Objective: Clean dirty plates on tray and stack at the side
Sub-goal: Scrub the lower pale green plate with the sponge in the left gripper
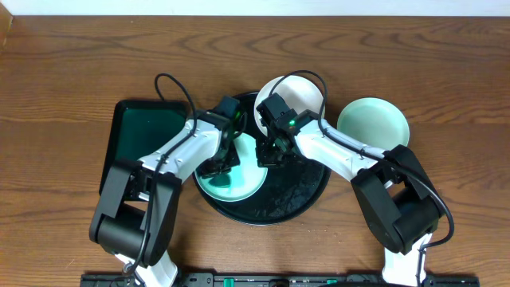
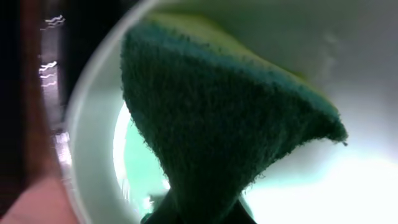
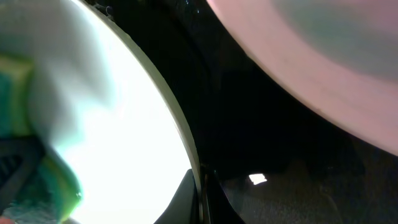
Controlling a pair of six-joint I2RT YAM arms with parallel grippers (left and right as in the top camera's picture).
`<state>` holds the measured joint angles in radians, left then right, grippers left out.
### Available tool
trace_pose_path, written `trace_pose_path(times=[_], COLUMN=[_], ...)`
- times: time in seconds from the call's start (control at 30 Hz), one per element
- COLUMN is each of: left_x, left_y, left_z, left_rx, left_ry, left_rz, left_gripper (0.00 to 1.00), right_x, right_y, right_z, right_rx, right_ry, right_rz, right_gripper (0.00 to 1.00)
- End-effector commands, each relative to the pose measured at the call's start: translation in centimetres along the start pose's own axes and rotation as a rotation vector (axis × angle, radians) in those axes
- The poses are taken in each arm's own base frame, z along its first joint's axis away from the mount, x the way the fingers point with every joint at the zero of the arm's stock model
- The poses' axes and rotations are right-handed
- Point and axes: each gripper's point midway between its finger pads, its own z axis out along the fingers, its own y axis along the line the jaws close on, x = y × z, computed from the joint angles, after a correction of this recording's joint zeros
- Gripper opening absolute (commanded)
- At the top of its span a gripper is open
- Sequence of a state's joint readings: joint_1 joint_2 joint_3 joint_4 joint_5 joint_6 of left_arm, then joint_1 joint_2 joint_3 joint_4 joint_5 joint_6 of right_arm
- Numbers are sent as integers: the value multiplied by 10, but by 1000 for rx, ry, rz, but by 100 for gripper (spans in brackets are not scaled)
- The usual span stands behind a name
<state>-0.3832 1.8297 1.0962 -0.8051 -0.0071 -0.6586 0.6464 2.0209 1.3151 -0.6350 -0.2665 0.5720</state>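
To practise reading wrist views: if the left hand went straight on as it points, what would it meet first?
Probably the pale plate, just beyond the green sponge it grips; depth is unclear.

Rough, fuzzy green scouring pad; smooth glossy plate; shiny black tray; matt, grained wooden table.

no readable text, no labels, no brand marks, no numbers or signs in any view

A bright pale plate fills the left, with a green sponge on it. The glossy black tray lies beneath, and a second plate sits far right.
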Motion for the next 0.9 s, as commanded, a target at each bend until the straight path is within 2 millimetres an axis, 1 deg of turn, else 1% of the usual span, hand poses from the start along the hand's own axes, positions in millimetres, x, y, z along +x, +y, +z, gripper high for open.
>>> trace_pose_path(times=[0.0, 0.03, 0.07, 0.1, 0.17, 0.2, 0.27, 0.3, 0.37, 0.43, 0.47, 0.5, 0.6, 0.67, 0.77, 0.8, 0.87], left_x=[19, 27, 41, 50, 57, 56, 46, 37, 14, -11, -16, -28, -40, -39, -30, -19, 1], left_y=[21, 11, -7, -20, -38, -47, -51, -53, -46, -29, -23, -9, 12, 20, 21, 13, -9], left_z=[7, 7, 3, -1, -7, -10, -8, -6, 1, 6, 7, 7, 5, 5, 6, 8, 8], left_rx=[-68, -6, 112, 200, 328, 378, 385, 379, 293, 161, 125, 37, -81, -116, -115, -65, 74], left_ry=[92, 143, 216, 257, 287, 277, 231, 192, 90, -23, -50, -107, -177, -180, -136, -76, 26], left_rz=[15, 85, 181, 243, 333, 366, 370, 364, 310, 244, 227, 172, 71, 44, 52, 98, 219], left_gripper=[7, 7, 7, 7, 7, 8, 7, 7, 7, 7, 7, 7, 7, 7, 7, 7, 7], right_x=[-4, -4, -4, -4, -4, -3, -3, -3, -3, -3, -3, -3, -3, -3, -3, -3, -3], right_y=[-13, -13, -13, -13, -13, -13, -13, -13, -13, -13, -13, -13, -13, -13, -13, -13, -13], right_z=[5, 5, 5, 5, 5, 5, 5, 5, 5, 5, 5, 5, 5, 5, 5, 5, 5], right_rx=[57, 57, 57, 57, 57, 57, 57, 58, 58, 59, 59, 59, 59, 59, 59, 58, 58], right_ry=[-9, -9, -9, -9, -8, -8, -8, -7, -6, -4, -4, -5, -5, -5, -5, -6, -6], right_rz=[7, 7, 7, 7, 7, 7, 7, 7, 7, 8, 8, 8, 7, 7, 7, 7, 7], right_gripper=[1, 1, 1, 1, 1, 1, 1, 1, 1, 1, 1, 1, 1, 1, 1, 1, 1])
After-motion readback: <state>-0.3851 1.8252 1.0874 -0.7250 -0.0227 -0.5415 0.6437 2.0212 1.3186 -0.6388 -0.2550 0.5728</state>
